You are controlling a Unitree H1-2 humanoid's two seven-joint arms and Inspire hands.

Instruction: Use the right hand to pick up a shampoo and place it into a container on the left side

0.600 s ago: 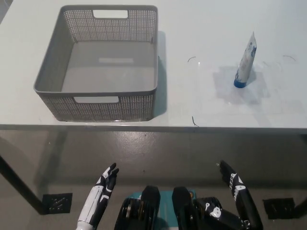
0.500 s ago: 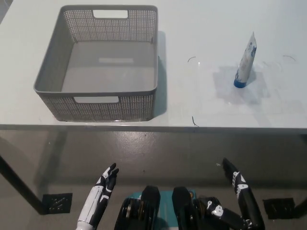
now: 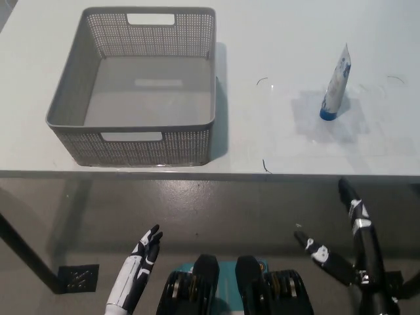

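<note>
The shampoo (image 3: 336, 85) is a white and blue tube standing upright on its blue cap at the right of the white table (image 3: 275, 39). A grey perforated basket (image 3: 141, 85) sits at the left of the table with nothing in it. My black right hand (image 3: 348, 249) is open below the table's front edge, fingers spread, well short of the tube and holding nothing. My white left hand (image 3: 139, 262) rests low at the lower left, open, below the basket.
The table's front edge (image 3: 210, 174) runs across the middle of the picture, with dark floor below it. A few small dark marks (image 3: 262, 81) lie on the table between the basket and the tube.
My right hand has moved to the right and risen toward the table edge, with its fingers still open. The left hand, basket and tube stay put.
</note>
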